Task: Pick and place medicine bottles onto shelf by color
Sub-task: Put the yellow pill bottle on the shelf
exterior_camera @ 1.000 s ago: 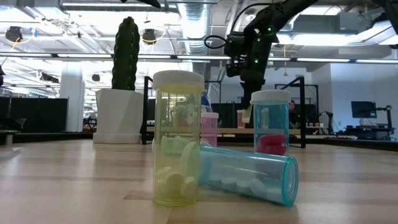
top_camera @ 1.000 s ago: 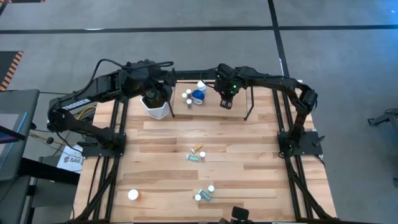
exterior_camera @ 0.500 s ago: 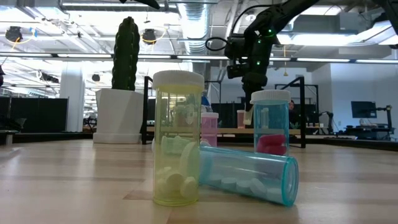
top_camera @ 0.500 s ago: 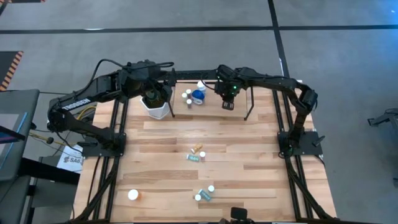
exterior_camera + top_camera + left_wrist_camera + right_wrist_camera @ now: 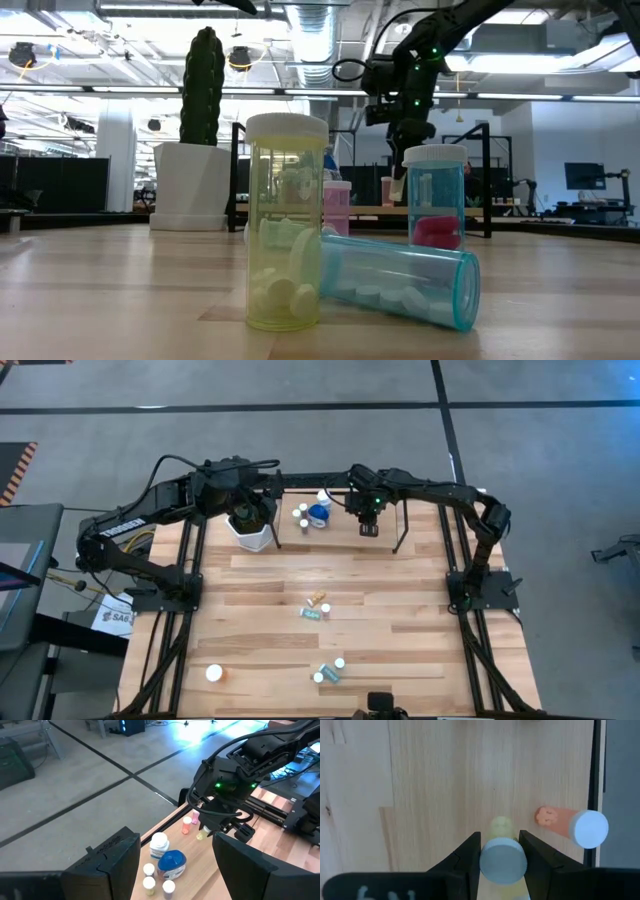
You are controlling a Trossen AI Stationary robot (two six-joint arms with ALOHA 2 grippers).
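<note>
The shelf (image 5: 385,520) stands along the table's far edge. On it are a rounded blue bottle (image 5: 318,514), small white-capped bottles (image 5: 300,512) and an orange bottle (image 5: 559,819) beside the black rail. My right gripper (image 5: 367,526) hangs over the shelf, shut on a yellow bottle (image 5: 501,828) with a white cap. My left gripper (image 5: 175,842) is open and holds nothing, raised above the cactus pot (image 5: 250,530) at the far left. More medicine bottles (image 5: 316,607) lie on the table's middle and near part. My right gripper pinches the yellow bottle between its two fingers at the white cap (image 5: 503,861), one finger on each side. The fingers come steeply from above. The bottle stays upright below them, over the shelf board. I cannot tell whether its base touches the board.
An upright yellow bottle (image 5: 287,225), a lying teal bottle (image 5: 400,282) and an upright teal bottle (image 5: 435,200) stand near the table's front. A white-capped bottle (image 5: 213,673) sits near left. The shelf's black posts (image 5: 402,530) flank my right gripper.
My right gripper has rolled a little about the line it points along, staying over the shelf with the yellow bottle between its fingers.
</note>
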